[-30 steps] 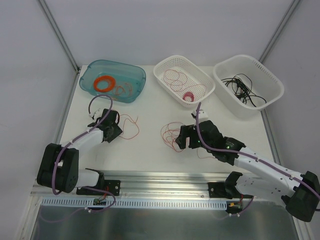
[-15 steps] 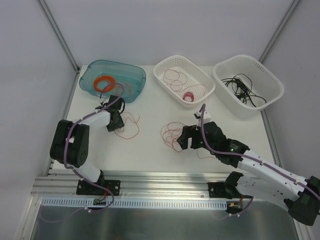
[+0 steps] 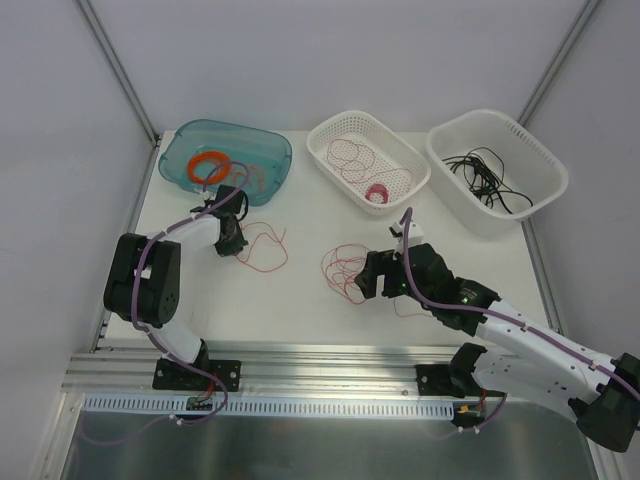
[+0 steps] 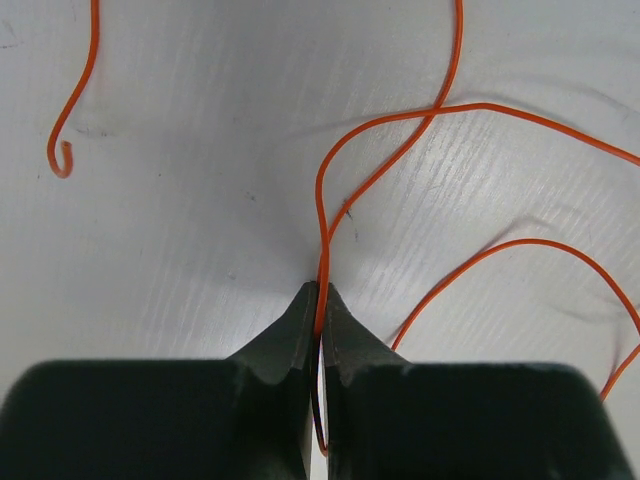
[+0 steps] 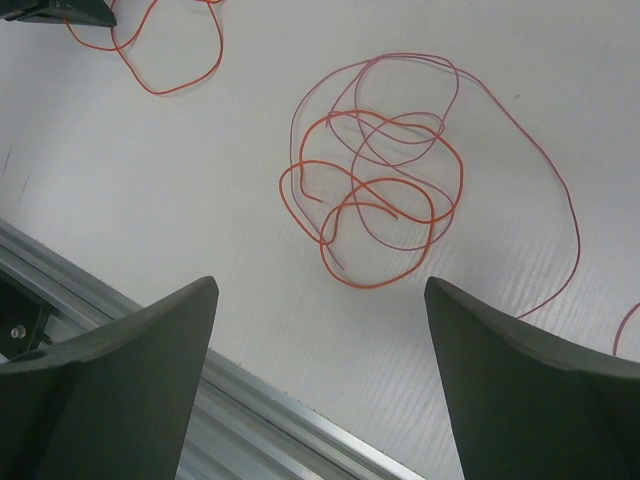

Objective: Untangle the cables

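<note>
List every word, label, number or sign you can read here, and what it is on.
None: no text can be read in any view.
The blue tub, the middle basket, the right basket, the table, the left arm, the right arm and the orange wire in the left gripper show no lettering.
The front rail has parts too small to tell.

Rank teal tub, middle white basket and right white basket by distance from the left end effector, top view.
From the left end effector, shut on the orange cable:
1. teal tub: just behind it, back left.
2. middle white basket: back centre, off to its right.
3. right white basket: back right, holding black cables.
</note>
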`<state>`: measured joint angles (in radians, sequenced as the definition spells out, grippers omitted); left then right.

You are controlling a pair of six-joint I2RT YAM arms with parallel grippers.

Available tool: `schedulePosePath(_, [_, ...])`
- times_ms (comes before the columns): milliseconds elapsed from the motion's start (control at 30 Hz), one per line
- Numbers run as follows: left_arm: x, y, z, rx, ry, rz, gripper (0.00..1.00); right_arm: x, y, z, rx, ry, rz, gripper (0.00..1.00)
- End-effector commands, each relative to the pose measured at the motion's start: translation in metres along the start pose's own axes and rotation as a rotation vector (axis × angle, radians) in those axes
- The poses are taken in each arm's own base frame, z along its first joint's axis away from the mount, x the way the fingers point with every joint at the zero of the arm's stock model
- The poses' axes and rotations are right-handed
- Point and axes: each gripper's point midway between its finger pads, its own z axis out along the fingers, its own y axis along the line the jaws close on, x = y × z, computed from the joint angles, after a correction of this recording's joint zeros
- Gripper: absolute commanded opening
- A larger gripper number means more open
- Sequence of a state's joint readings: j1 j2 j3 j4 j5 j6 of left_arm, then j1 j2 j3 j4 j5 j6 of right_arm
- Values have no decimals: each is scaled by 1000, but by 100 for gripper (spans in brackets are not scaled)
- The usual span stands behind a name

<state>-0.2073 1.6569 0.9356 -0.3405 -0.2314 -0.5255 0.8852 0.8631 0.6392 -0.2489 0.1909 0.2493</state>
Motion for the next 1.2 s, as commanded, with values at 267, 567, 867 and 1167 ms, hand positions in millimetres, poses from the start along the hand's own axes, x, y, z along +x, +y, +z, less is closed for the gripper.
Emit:
schedulePosePath(267, [10, 15, -39, 41, 4, 30, 0, 2, -18, -4, 89, -1, -16, 97])
schedulePosePath(567, [-54, 13, -133, 139, -265, 11, 0, 1, -33, -13, 151, -15, -34, 99])
schedulePosePath(867, [-151, -3, -270, 242, -524, 20, 0, 0, -37, -14, 174, -18, -38, 99])
schedulePosePath(1167, [-237, -37, -331, 306, -704, 60, 0, -1, -39, -15, 187, -17, -39, 100])
